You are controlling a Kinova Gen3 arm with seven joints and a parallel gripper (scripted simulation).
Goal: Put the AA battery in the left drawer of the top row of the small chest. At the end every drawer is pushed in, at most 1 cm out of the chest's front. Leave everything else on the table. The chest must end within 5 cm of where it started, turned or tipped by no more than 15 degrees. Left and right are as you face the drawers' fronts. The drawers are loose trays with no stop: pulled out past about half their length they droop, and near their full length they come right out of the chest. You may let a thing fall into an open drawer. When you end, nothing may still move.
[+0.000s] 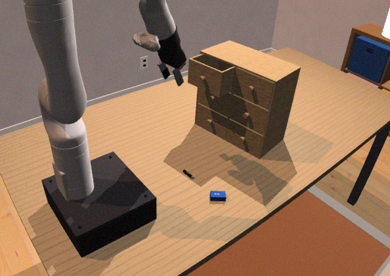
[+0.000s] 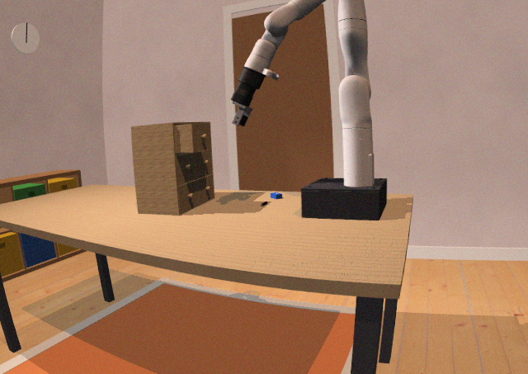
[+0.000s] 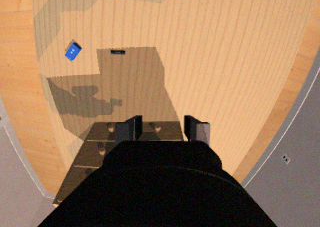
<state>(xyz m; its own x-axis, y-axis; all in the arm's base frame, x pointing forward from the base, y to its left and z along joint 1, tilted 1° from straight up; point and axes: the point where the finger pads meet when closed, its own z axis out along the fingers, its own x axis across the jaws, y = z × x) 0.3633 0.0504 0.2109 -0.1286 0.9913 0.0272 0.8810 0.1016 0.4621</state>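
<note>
The AA battery (image 1: 188, 173) (image 2: 264, 204) (image 3: 118, 52) is seen lying on the bench (image 1: 132, 134) (image 2: 256, 234) (image 3: 225, 47), well below the empty, wide-open jaws (image 1: 172, 80) (image 2: 239, 122) and towards the arm's base (image 1: 119, 200) (image 2: 337, 203). In the wrist view, its long axis runs roughly along the line between the fingertips, so about a quarter turn should be needed before it is gripped across. Beyond, the top-left drawer (image 1: 209, 85) has been left pulled out.
</note>
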